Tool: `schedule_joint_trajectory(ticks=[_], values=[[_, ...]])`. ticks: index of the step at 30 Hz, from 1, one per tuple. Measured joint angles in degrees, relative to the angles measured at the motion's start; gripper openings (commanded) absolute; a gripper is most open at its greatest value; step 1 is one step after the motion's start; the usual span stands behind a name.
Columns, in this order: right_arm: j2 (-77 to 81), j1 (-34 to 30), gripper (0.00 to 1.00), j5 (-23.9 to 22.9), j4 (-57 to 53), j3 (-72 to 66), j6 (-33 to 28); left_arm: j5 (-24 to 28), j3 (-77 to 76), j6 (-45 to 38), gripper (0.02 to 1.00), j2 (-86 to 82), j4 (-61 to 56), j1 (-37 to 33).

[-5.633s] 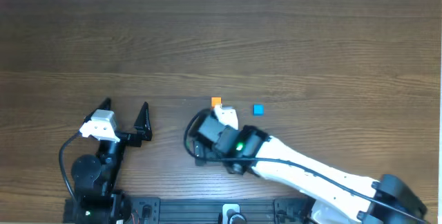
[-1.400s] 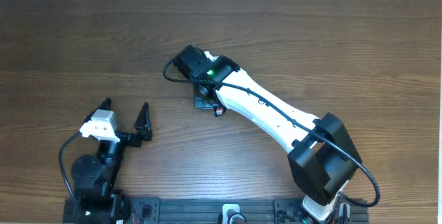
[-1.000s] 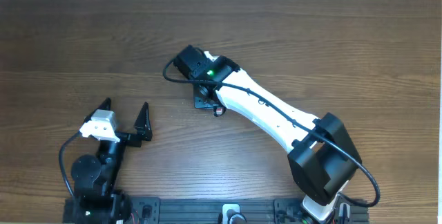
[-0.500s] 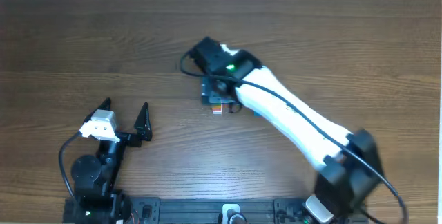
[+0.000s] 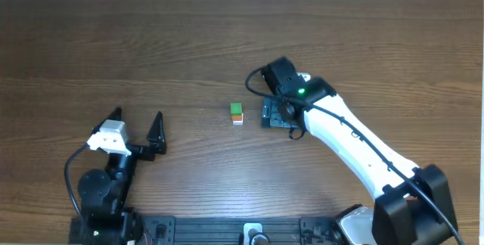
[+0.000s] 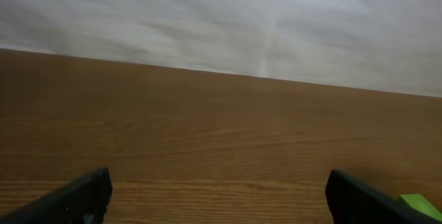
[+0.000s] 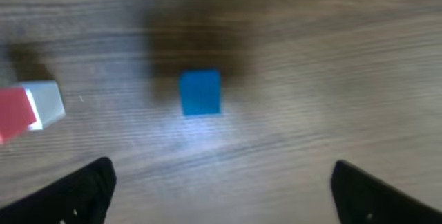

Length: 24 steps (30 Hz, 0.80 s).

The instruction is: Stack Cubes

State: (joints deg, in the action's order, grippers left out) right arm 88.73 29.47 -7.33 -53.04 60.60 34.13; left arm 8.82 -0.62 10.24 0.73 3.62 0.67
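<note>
A small stack stands mid-table, a green cube on top with orange and white showing beneath it. My right gripper hangs just right of the stack, open and holding nothing. In the right wrist view the gripper is above a blue cube lying alone on the wood. A red and white block sits off to one side of it. My left gripper rests open near its base, far left of the stack. A green corner shows beside one of its fingers.
The wooden table is bare around the cubes. The right arm slants from the bottom right toward the middle. A black rail with both arm bases runs along the near edge.
The right gripper has drawn away from the stack and swung right, leaving the green cube on top. It now sits over the blue cube. The left arm has not moved.
</note>
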Motion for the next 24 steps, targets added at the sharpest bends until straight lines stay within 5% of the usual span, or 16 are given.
schedule_joint_trajectory(ticks=[12,24], values=[[7.9,-0.6,0.901,1.3,9.1,-2.7,-4.2,0.0,0.0,0.0,1.000,0.0,0.0,0.0],[11.8,-1.2,0.722,1.5,11.3,-2.7,-5.6,0.0,0.0,0.0,1.000,0.0,0.0,0.0]])
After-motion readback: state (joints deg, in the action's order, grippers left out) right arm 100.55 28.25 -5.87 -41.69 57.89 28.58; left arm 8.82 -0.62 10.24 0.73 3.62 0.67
